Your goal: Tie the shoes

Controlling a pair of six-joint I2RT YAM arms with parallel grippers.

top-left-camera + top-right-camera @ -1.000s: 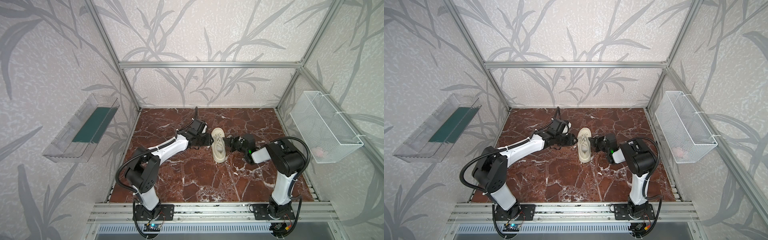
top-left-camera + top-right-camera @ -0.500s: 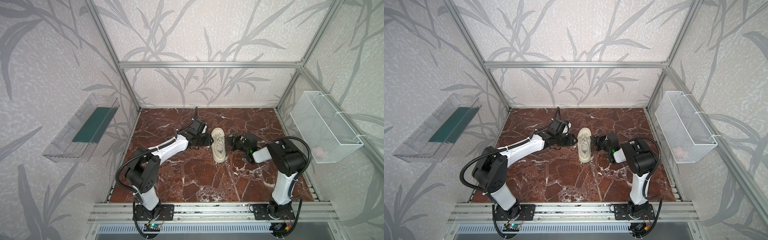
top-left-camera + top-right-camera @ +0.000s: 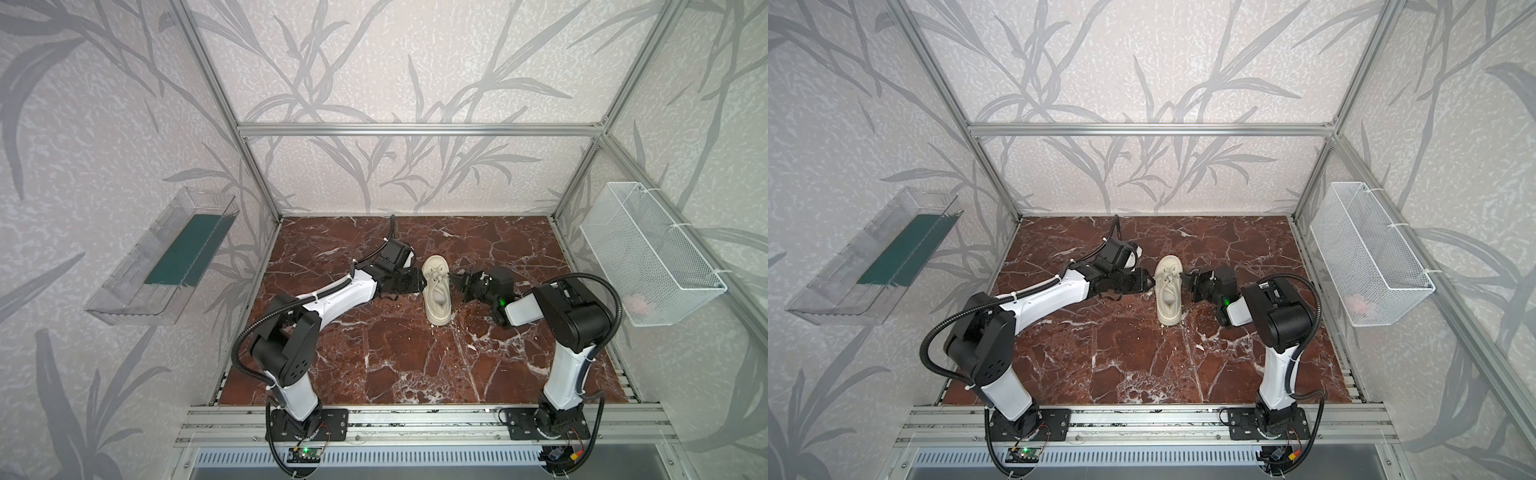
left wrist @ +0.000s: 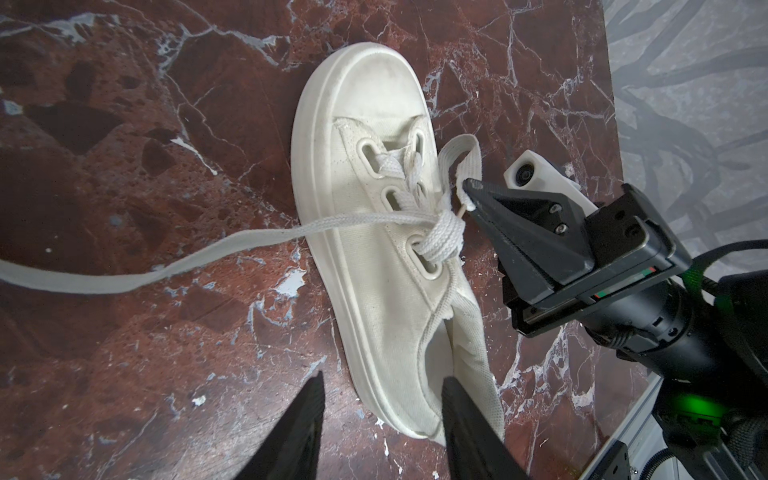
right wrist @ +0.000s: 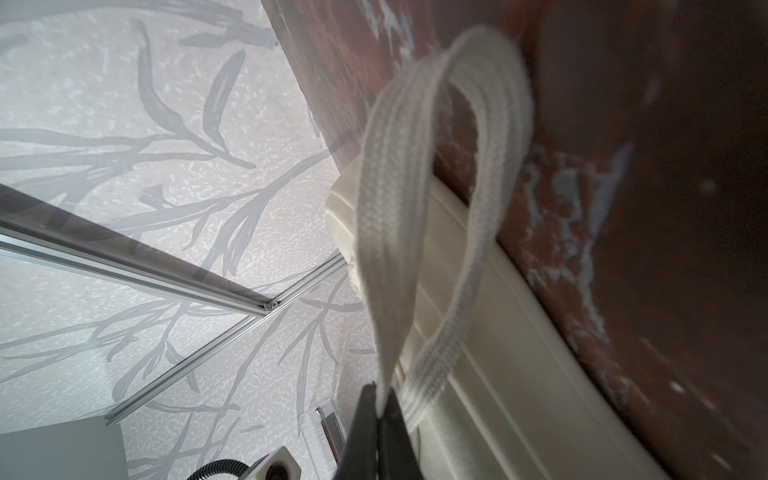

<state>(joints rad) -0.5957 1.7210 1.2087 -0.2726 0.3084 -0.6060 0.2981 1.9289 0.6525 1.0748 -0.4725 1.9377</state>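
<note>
A: Where was the shoe [image 3: 436, 291] [image 3: 1169, 291]?
B: It stood sole down near the middle of the marble table [image 3: 415, 365], between the two arms, with its toe toward the back wall.
A: And the right gripper [image 4: 471, 189]?
B: It was pinched closed on a lace loop [image 4: 461, 153] [image 5: 415, 208], just beside the knot [image 4: 444, 232].
A: The left gripper [image 4: 382, 376]?
B: Its fingers [image 4: 299, 424] stood partly apart by the heel, gripping nothing. I couldn't tell whether one touched the shoe. The other lace [image 4: 166, 266] trailed from the knot across the table.
</note>
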